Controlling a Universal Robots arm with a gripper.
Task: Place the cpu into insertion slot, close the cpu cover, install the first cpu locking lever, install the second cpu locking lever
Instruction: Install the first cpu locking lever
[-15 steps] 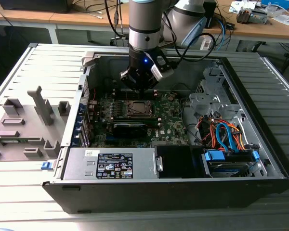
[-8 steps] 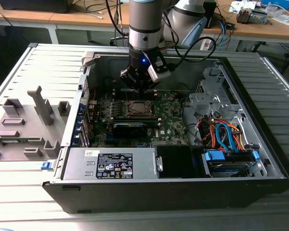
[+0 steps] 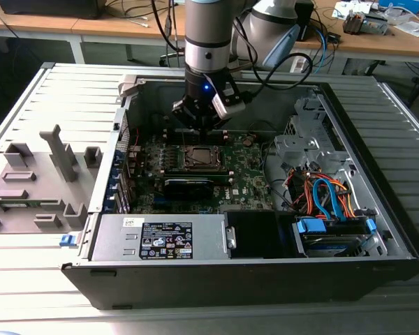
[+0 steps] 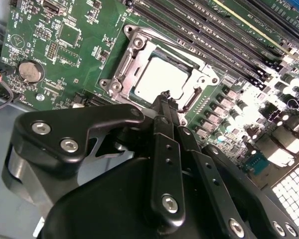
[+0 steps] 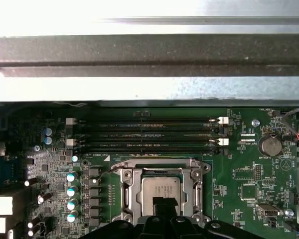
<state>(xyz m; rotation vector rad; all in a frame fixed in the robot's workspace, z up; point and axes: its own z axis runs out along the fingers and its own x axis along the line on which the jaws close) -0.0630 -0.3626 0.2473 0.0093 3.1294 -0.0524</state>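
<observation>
This is looking like a robotics lab or electronics workshop. A desktop computer case (image 3: pixel 195 279) is lying open on its side on a grey slatted metal bench (image 3: pixel 28 293), with its green motherboard (image 3: pixel 248 174) and coloured drive cables (image 3: pixel 321 195) showing. A robot arm (image 3: pixel 208 35) is reaching down into the case with its end effector (image 3: pixel 203 129). Grey holder blocks (image 3: pixel 38 181) are sitting beside the case. Behind it, wooden benches (image 3: pixel 112 31) are carrying trailing wires (image 3: pixel 328 42) and small electronic parts (image 3: pixel 366 21).
</observation>
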